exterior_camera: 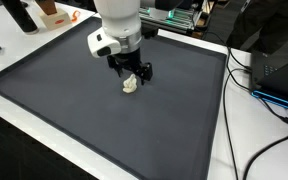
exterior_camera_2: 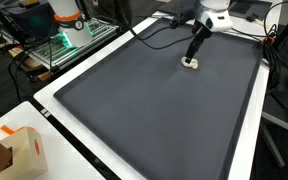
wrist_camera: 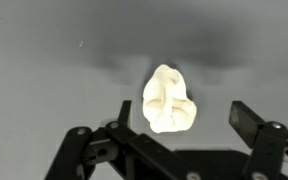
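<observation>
One gripper [wrist_camera: 181, 110], fingers spread wide, straddling one white crumpled lump [wrist_camera: 167, 98]; lump resting on one dark mat [exterior_camera: 64, 100].

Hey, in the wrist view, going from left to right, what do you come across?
One end effector finger → white crumpled lump → other end effector finger.

Matt, crumpled, soft-looking cream lump [wrist_camera: 169, 100]; smooth matt dark-grey mat [exterior_camera: 74, 115]; matt black gripper [wrist_camera: 182, 112] at 6 o'clock; glossy white arm casing [exterior_camera: 117, 20].
</observation>
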`<state>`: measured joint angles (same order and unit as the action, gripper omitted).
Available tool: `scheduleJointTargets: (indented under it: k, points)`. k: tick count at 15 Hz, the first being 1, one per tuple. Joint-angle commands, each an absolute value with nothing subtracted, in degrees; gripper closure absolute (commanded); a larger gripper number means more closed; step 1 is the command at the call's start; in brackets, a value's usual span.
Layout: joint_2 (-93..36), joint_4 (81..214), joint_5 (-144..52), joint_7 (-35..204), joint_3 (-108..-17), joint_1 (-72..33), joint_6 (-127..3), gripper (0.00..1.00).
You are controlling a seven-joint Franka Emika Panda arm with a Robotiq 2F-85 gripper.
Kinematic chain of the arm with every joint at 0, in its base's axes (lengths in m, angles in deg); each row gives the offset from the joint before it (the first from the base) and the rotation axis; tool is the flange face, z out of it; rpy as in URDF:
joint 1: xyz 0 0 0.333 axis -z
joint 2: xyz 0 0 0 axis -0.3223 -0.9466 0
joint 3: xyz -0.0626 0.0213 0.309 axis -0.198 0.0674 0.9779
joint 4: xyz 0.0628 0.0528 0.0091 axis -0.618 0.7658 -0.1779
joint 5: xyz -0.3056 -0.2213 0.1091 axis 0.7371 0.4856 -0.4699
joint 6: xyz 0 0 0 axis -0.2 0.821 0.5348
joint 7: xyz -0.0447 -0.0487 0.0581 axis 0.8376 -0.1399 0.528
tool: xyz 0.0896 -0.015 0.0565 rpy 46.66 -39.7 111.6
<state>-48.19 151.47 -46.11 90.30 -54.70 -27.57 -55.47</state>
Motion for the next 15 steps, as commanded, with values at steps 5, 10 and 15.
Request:
scheduleJointTargets:
  k: [5, 10, 15]
  points:
    - [-41.6, 155.3, -45.8, 100.4, -56.7, -31.0, -59.4, 0.0]
    - [-38.5, 155.3, -50.5, 111.8, -57.1, -30.3, -56.4, 0.0]
    - [-38.0, 156.9, -61.0, 113.6, -56.7, -25.9, -57.1, 0.0]
